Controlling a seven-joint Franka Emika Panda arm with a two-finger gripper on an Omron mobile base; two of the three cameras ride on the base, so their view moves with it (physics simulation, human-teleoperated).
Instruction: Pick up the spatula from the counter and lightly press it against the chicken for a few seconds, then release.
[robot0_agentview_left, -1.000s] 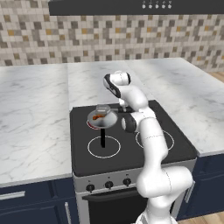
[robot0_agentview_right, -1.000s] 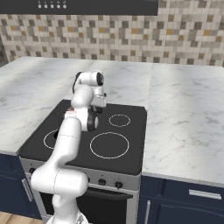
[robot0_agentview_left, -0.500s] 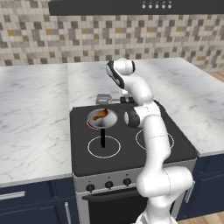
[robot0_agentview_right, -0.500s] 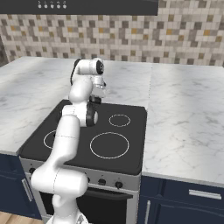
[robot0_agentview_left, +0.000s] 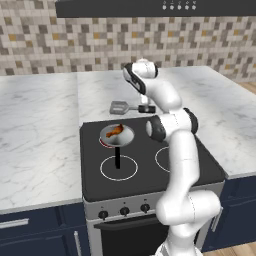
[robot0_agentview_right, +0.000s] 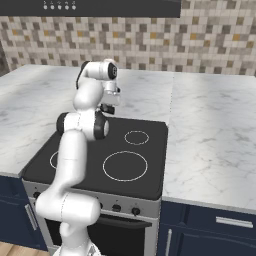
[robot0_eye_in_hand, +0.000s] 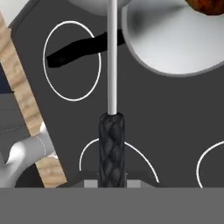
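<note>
Tool (robot0_agentview_left: 146, 108) clamped narrow on spatula (robot0_agentview_left: 120, 106) handle. Long axis runs to robot's left, blade raised above stove (robot0_agentview_left: 150, 165). Chicken (robot0_agentview_left: 115, 131) in pan (robot0_agentview_left: 128, 140), lower than blade, so next move prob. brings blade down.

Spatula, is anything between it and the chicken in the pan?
Nothing visible does. The gripper holds the spatula high above the stove; the chicken lies uncovered in the pan, with only open air between them.
</note>
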